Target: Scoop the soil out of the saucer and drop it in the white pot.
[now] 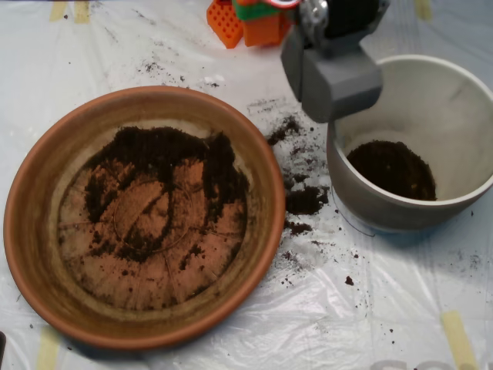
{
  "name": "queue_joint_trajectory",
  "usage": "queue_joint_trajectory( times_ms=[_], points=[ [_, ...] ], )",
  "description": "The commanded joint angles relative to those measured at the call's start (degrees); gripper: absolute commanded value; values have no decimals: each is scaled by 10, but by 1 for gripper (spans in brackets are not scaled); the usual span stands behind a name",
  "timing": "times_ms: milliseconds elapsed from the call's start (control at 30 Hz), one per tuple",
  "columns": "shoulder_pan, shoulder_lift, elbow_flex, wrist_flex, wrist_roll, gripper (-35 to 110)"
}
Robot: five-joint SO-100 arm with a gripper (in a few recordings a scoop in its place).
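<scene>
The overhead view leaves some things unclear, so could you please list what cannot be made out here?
- Scoop: seen from above, its own grey shell hides any load.
- White pot: its right side is cut by the frame edge; the scoop covers its left rim.
- Orange blocks: cropped by the top edge.
- Soil spilled on the sheet: finer crumbs too small to count.

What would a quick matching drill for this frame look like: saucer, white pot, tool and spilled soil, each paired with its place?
Things:
1. saucer
2. white pot
3. tool
4. spilled soil

Places:
A. on the plastic sheet between the two dishes
B. left side of the picture
C. over the pot's left rim
D. right side, a dark heap at its bottom

Pairs: 1-B, 2-D, 3-C, 4-A
</scene>
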Motion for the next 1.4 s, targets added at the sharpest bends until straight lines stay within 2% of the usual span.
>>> queue_joint_trajectory(
  times_ms=[0, 233, 333, 433, 800, 933, 1100, 1233, 1367],
  points=[
    [-63, 65, 26, -33, -22, -1],
    [-134, 35, 66, -88, -40, 1],
    [-138, 26, 66, -84, -40, 28],
    [-131, 28, 76, -82, -41, 39],
    [-110, 45, 38, -49, -22, 41],
    [-44, 71, -19, -17, 12, 42],
    [92, 93, -39, 8, 52, 40],
    [216, 118, 23, -14, 47, 40],
    [298, 120, 119, -46, -6, 40]
  ],
)
